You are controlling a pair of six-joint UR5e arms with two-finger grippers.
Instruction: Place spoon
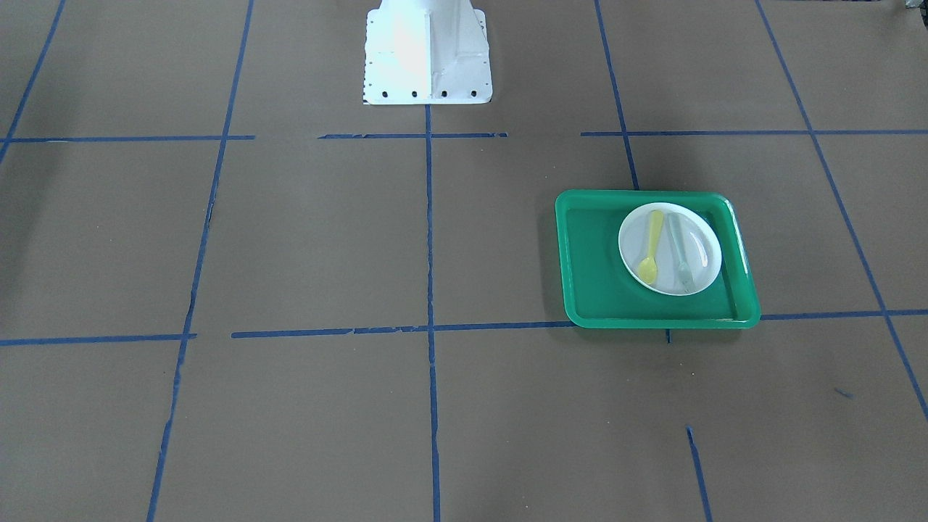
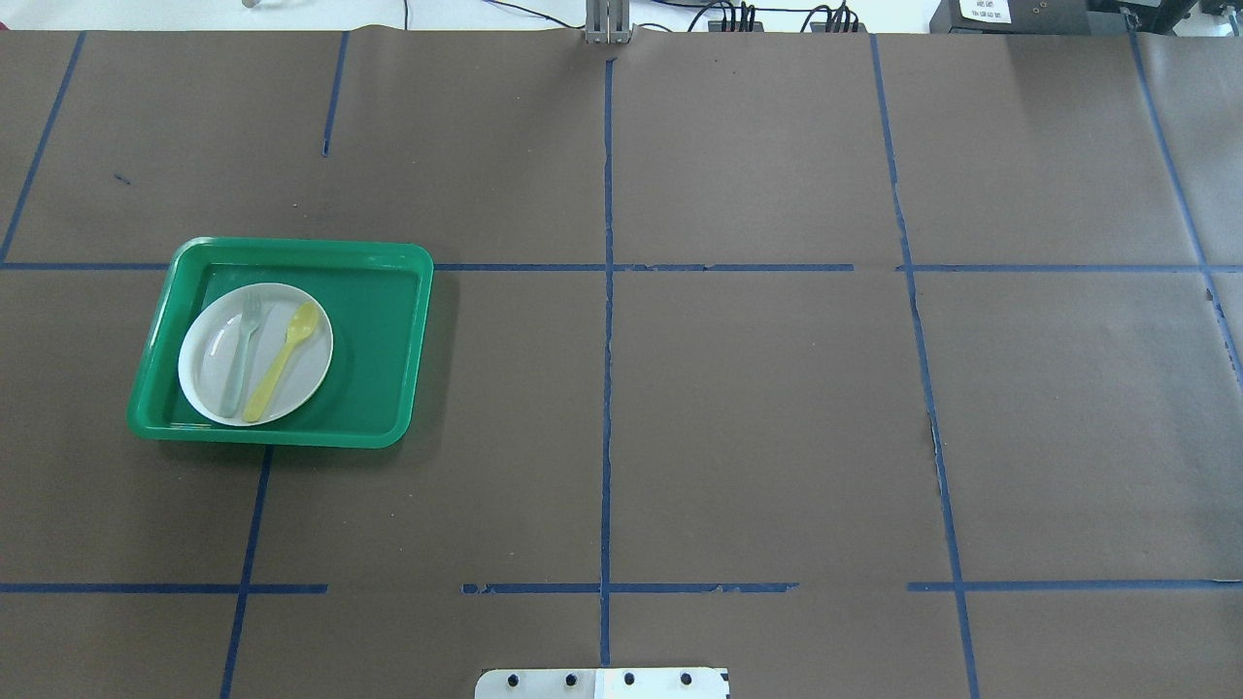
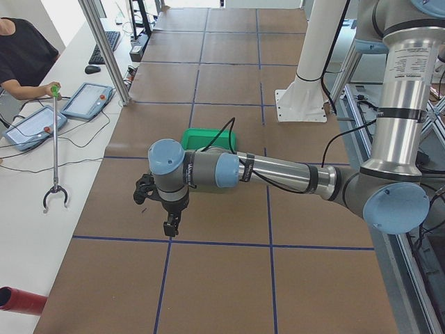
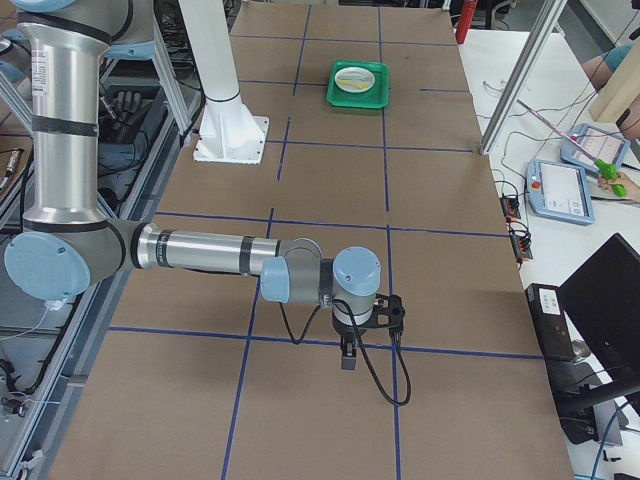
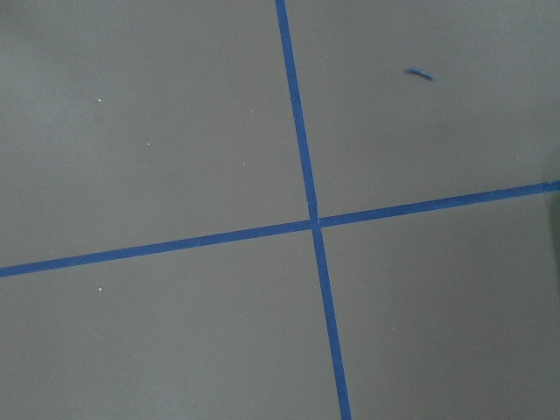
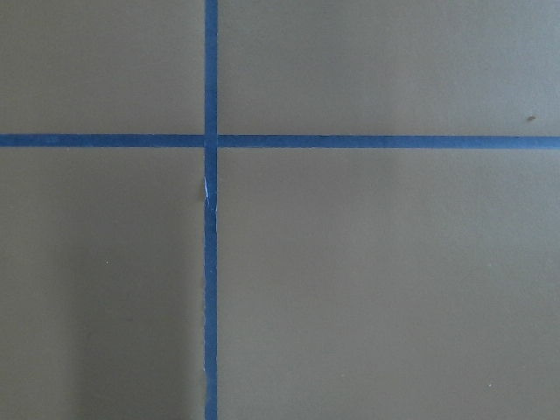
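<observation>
**A:** Where's the spoon (image 2: 282, 361)?

**B:** Look on the plate (image 2: 204, 364), inside the tray (image 2: 374, 330), on the left arm's side of the table. It lies flat, just beside the fork (image 2: 240, 357), handles pointing toward the robot. To me that looks like a finished place setting, so your placing seems done.

**A:** And the grippers?

**B:** You've got both hanging over bare table, pointing down. The left gripper (image 3: 170, 226) is out toward the left end of the table, apart from the tray. The right gripper (image 4: 347, 357) is at the other end, well apart from it. Nothing shows in either, and I'd guess they're parked clear.

**A:** Are the fingers spread or pressed together?

**B:** I cannot tell. You only see them from the side cameras, and the wrist views show just tape lines.
</observation>
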